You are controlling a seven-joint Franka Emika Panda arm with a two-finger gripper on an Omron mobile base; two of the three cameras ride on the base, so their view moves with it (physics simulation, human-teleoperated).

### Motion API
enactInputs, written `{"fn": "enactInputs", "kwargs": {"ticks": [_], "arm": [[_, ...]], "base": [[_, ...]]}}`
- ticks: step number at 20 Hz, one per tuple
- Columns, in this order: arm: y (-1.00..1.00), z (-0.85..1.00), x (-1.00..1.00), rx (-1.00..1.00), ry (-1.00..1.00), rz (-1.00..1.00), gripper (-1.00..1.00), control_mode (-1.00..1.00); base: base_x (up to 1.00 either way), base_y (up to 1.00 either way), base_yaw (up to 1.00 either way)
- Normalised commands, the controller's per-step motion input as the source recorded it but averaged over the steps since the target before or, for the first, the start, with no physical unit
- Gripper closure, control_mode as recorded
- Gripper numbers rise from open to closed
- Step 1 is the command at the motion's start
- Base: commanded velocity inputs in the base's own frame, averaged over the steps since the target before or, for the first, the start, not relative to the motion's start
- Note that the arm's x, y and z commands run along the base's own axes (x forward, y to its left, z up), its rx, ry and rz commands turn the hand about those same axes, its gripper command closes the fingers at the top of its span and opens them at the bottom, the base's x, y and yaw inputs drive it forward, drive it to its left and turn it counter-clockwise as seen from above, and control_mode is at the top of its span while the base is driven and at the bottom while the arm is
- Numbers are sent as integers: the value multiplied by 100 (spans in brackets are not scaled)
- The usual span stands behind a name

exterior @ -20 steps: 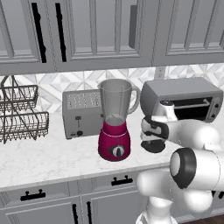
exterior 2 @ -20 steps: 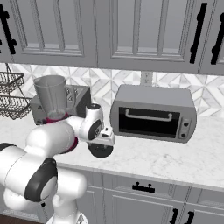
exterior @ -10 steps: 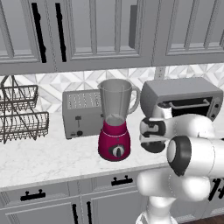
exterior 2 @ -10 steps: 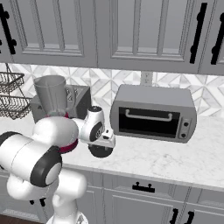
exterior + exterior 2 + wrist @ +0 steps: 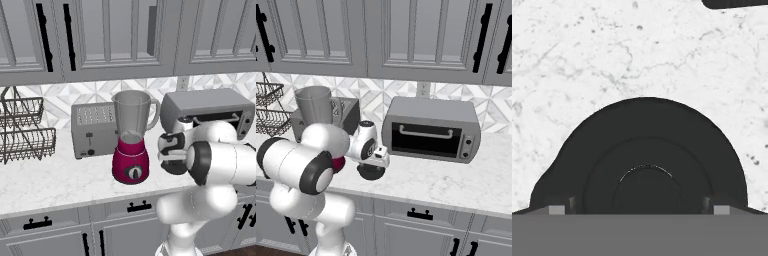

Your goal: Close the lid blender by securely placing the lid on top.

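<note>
The hand view shows the lid [image 5: 647, 170] flat on the marble worktop [image 5: 612, 55] under the released gripper [image 5: 640, 209]; the left base view shows the uncovered blender [image 5: 131, 137].

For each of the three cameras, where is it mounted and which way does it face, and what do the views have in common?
Left base view: behind the arm's left, facing the counter; blender, toaster, arm lower right.
Right base view: behind the arm's right; toaster oven, arm lower left, lid under the hand.
Hand view: on the hand, looking straight down at the lid between the open end effector fingertips.
Shared: both base views show the blender and toaster oven.
</note>
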Motion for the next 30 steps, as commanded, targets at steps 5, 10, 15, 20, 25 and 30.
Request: {"fn": "enactInputs", "kwargs": {"ticks": [5,10,15,20,25,30], "arm": [[0,0,22,0,0,0,-100,-100],[-7,-32,-10,0,0,0,-100,-100],[-2,-28,-27,0,0,0,-100,-100],[0,0,-17,0,-1,1,-100,-100],[0,0,-6,0,0,1,-100,-100],[0,0,-9,0,0,0,-100,-100]], "base": [[0,0,0],[0,0,0],[0,0,0],[0,0,0],[0,0,0],[0,0,0]]}}
